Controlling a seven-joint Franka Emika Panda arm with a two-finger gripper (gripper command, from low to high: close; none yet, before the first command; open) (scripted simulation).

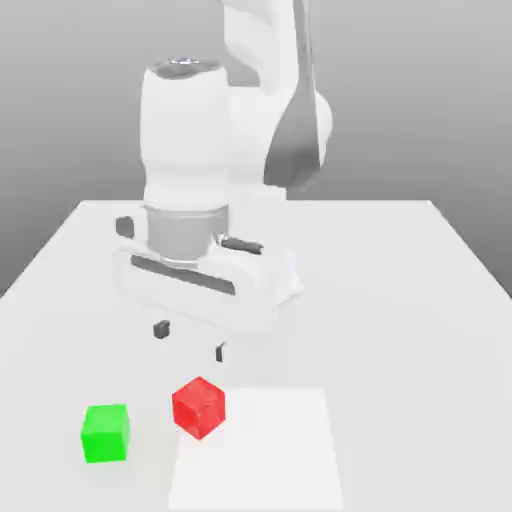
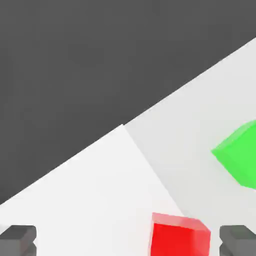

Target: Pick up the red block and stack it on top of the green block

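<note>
The red block (image 1: 199,407) rests on the white table near its front edge. To the exterior view's left of it, a short gap away, sits the green block (image 1: 105,432). My gripper (image 1: 190,340) hovers open above and slightly behind the red block, with nothing between its dark fingertips (image 1: 161,329). In the hand view the red block (image 2: 179,235) lies close to one fingertip (image 2: 239,240), and the green block (image 2: 239,155) sits further off, cut by the frame edge.
The white table (image 1: 400,300) stretches wide to the exterior view's right. A brighter square patch (image 1: 270,450) marks the tabletop beside the red block. The table's edge (image 2: 75,157) meets dark floor in the hand view.
</note>
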